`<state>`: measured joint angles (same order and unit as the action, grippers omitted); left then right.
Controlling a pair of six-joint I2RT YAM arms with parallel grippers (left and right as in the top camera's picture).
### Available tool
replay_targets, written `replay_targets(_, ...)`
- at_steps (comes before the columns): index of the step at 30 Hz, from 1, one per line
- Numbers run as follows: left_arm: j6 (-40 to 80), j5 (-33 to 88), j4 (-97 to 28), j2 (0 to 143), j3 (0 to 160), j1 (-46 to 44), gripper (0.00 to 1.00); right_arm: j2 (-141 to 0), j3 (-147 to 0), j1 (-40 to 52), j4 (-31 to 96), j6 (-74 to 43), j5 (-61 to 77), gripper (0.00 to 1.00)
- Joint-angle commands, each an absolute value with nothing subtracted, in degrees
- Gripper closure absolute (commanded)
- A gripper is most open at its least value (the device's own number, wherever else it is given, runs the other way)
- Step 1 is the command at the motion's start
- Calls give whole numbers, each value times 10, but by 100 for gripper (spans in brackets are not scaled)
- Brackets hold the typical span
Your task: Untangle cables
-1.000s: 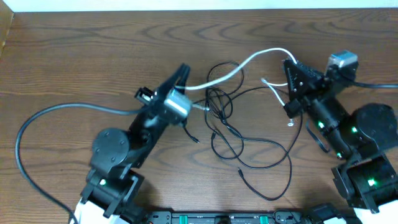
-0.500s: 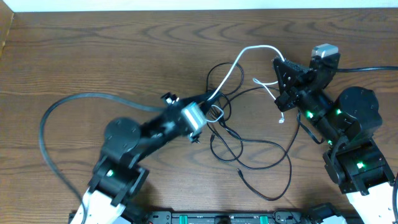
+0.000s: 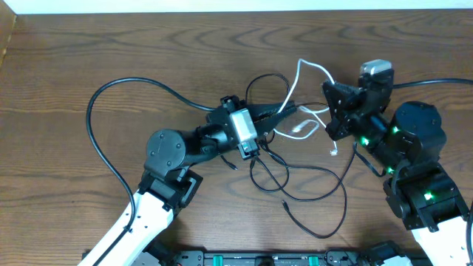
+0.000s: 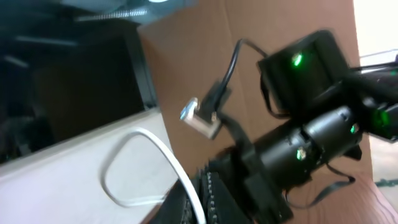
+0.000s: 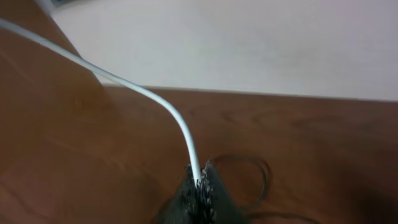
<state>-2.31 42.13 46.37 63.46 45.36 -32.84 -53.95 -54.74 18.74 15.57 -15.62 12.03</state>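
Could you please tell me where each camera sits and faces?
Overhead: above the table, looking straight down; both arms show.
Left wrist: on the left arm, faces the right arm; left gripper at bottom.
Right wrist: on the right arm, looks across the table; right gripper pinches the white cable.
Shared: all three show that cable.

Smooth, plastic-sheathed black cables (image 3: 304, 64) lie on a matt, grained wooden table (image 3: 111, 44), with a white one held above it.
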Motion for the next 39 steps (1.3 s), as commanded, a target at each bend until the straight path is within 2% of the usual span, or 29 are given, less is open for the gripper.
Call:
replay_targets(1, -7, 433, 497, 633, 462, -330, 92, -549, -554, 184, 169, -89, 152, 99)
replay_targets(9, -8, 394, 503, 633, 462, -325, 92, -603, -554, 184, 176, 18, 303, 99)
replay_targets(16, -7, 385, 503, 633, 462, -277, 92, -634, -554, 184, 190, 104, 438, 99)
replay_targets(25, -8, 366, 509, 632, 462, -260, 92, -668, -554, 184, 191, 140, 571, 99)
replay_targets(26, -8, 366, 514, 632, 462, -260, 92, -672, -554, 184, 191, 140, 574, 95)
replay_targets(28, -7, 366, 521, 632, 462, -260, 92, -682, -554, 184, 191, 140, 582, 80)
replay_targets(30, -8, 366, 527, 632, 462, -260, 92, -692, -554, 184, 191, 140, 599, 71)
replay_targets(39, -8, 366, 526, 632, 462, -260, 92, -729, -554, 192, 191, 164, 687, 63)
